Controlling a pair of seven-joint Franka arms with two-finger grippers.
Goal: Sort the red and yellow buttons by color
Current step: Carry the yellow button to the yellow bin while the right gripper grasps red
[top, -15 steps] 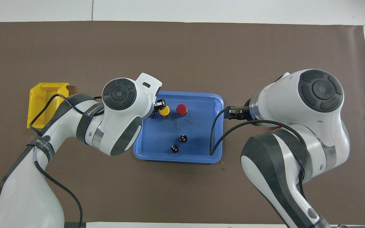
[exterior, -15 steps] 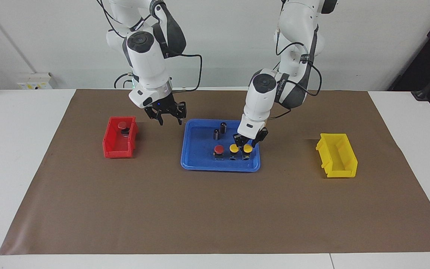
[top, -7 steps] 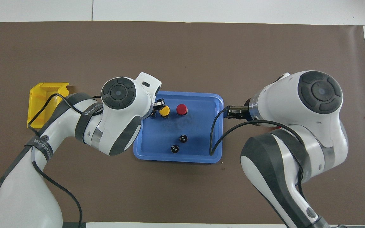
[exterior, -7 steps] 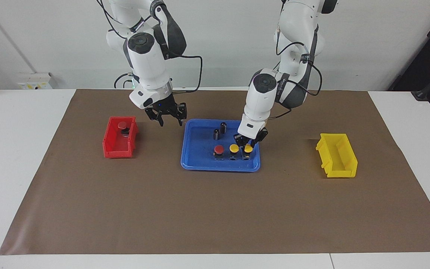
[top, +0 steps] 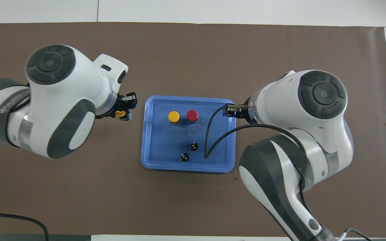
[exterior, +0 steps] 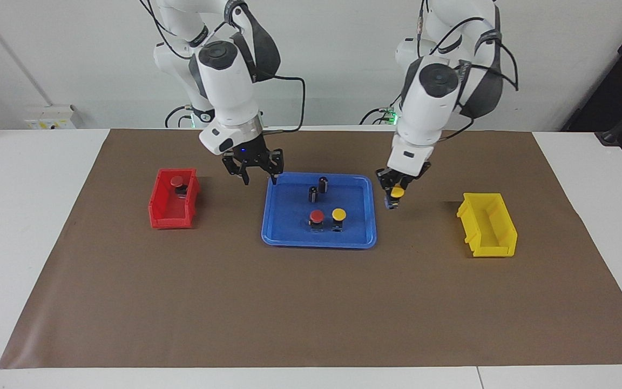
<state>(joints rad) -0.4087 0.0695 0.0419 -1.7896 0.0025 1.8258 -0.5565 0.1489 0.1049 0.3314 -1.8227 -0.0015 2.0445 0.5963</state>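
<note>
My left gripper [exterior: 395, 186] is shut on a yellow button [exterior: 397, 192] and holds it in the air over the brown mat, between the blue tray [exterior: 289, 237] and the yellow bin [exterior: 487, 225]. It also shows in the overhead view [top: 121, 114]. A second yellow button [exterior: 339, 214] and a red button [exterior: 317, 216] stand side by side in the tray. Another red button [exterior: 177, 181] lies in the red bin [exterior: 166, 219]. My right gripper [exterior: 258, 174] is open and empty, up over the tray's corner toward the red bin.
Two dark cylinders [exterior: 323, 183] [exterior: 312, 194] stand in the tray, nearer to the robots than the buttons. A brown mat [exterior: 311, 302] covers the table. In the overhead view the arms hide both bins.
My left gripper has lifted one yellow button out of the tray and carried it toward the yellow bin. My right gripper has shifted a little toward the tray.
</note>
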